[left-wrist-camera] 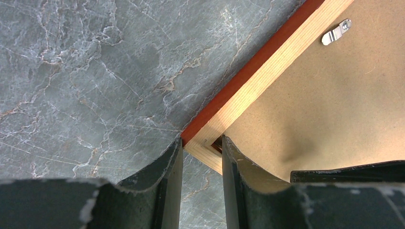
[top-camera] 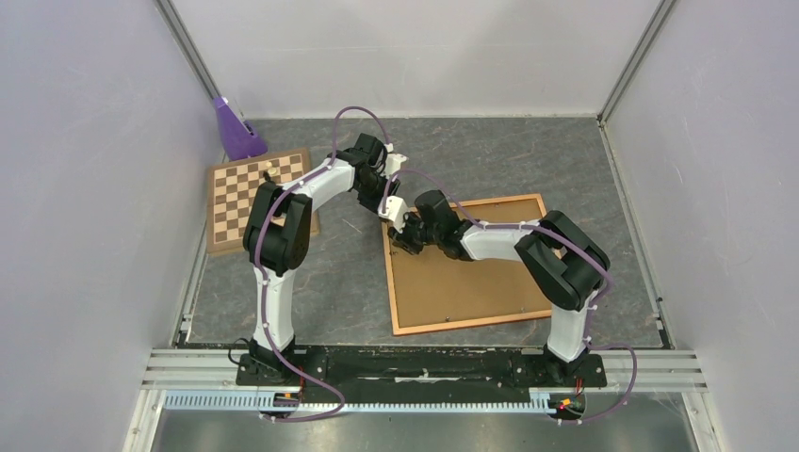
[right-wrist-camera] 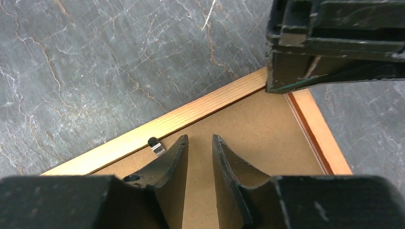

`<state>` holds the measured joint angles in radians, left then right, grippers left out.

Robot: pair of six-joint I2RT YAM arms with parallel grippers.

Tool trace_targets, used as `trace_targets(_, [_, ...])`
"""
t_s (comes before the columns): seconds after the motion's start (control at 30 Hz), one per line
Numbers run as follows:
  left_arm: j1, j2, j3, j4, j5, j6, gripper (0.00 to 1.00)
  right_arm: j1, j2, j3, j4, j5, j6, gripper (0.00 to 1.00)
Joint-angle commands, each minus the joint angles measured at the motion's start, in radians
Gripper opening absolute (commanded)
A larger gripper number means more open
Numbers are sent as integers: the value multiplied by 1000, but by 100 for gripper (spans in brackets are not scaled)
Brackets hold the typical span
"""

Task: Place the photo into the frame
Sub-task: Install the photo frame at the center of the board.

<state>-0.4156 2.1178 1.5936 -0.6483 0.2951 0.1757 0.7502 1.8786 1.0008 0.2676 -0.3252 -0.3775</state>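
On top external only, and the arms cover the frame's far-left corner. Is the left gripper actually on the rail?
Observer: Yes. In the left wrist view the left gripper straddles the corner of the frame, with one finger outside the rail and one inside, by the backing panel.
Operator: Right gripper holding anything?
Observer: No. The right gripper hangs over the panel, its jaws slightly apart with nothing between them.
Operator: Any clips on the back?
Observer: One metal clip sits on the panel by the rail, right beside the right gripper's finger.
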Motion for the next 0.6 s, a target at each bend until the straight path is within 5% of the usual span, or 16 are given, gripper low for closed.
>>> trace_targets(0.0, [0,24,32,14,33,19,19,9,13,18,-5,-34,-5,28])
trace_targets(0.57, [0,30,52,5,20,15,19,37,-4,-30,-52,-135,-64,26])
